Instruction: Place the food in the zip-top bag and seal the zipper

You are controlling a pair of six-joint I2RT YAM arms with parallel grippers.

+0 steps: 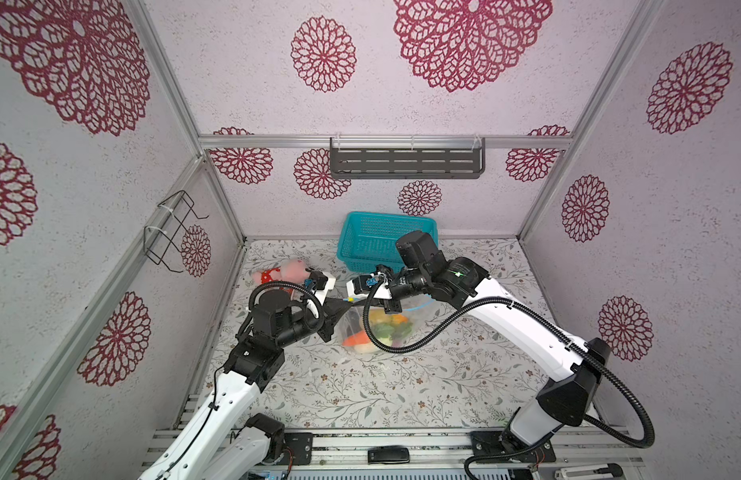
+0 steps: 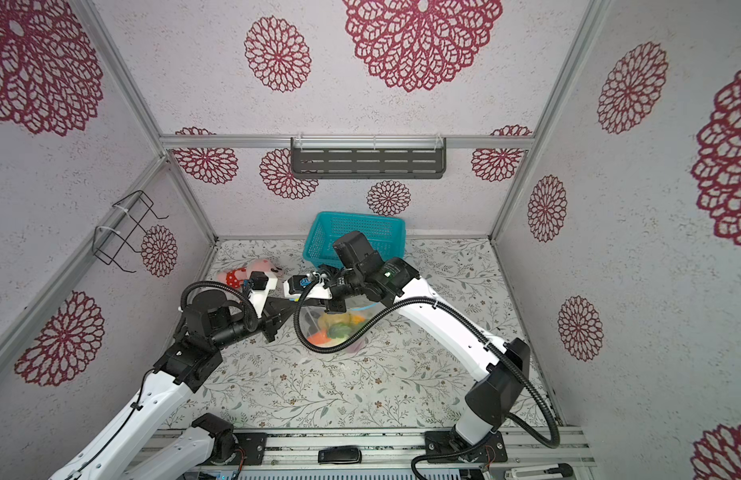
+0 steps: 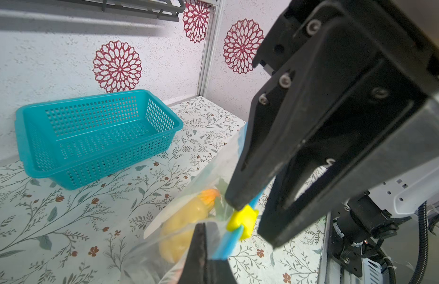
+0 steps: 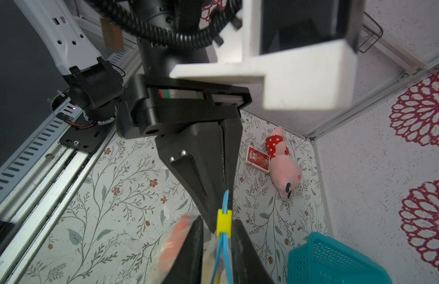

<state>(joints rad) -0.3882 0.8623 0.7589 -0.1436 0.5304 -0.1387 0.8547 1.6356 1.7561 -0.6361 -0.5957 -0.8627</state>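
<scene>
The zip-top bag (image 1: 418, 311) lies mid-table in both top views, with the food (image 1: 385, 328) inside: a yellow potato (image 3: 181, 221), a carrot (image 4: 179, 236) and green leaves. My left gripper (image 3: 204, 225) is shut on the end of the blue zipper (image 3: 228, 242), holding that edge up off the table. A yellow slider (image 4: 223, 221) sits on the strip just past it. My right gripper (image 4: 217, 223) straddles the slider with its jaws drawn narrow. One finger lies against the slider and a small gap shows at the other.
A teal mesh basket (image 1: 385, 241) stands empty at the back wall, just behind the right arm. A pink plush toy (image 1: 285, 270) and a red card box (image 4: 257, 159) lie at the back left. A dark shelf (image 1: 406, 160) hangs on the back wall and a wire rack (image 1: 173, 232) on the left wall.
</scene>
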